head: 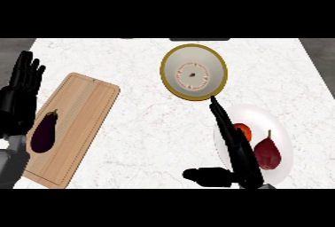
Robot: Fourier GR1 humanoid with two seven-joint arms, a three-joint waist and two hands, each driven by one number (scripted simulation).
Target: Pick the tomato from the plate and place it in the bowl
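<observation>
Right hand (237, 153): over the left part of the white plate (278, 122), fingers straight and together, tips pointing up-view toward the bowl (194, 72); thumb splayed out to the left, off the plate and above the counter (144, 119). It has hold of nothing. Judgement: the flat, extended pose reads as an approach, with the thumb held wide to leave a gap for closing round the target.

Tomato (244, 130): on the plate, left of plate centre, partly hidden behind the right hand's fingers, apparently touching or just beside them. Only a small red-orange patch shows. It looks roundish, so no clear long axis or pointing direction can be read from what is visible.

Also on the plate, right of the tomato: a dark red pear-shaped fruit (267, 153), stem toward the top of the view, long axis running roughly up-down. Judgement: it sits near enough to be nudged during a grasp.

The bowl stands just beyond the plate's upper-left rim, yellow-rimmed with a pale inside and no tomato in it. Judgement: short carry, straight along the line of the fingers.

Well left of the plate: wooden cutting board (82, 115) with an eggplant (44, 132) on it. Left hand (20, 88) rests open at the view's left edge, fingers up.
</observation>
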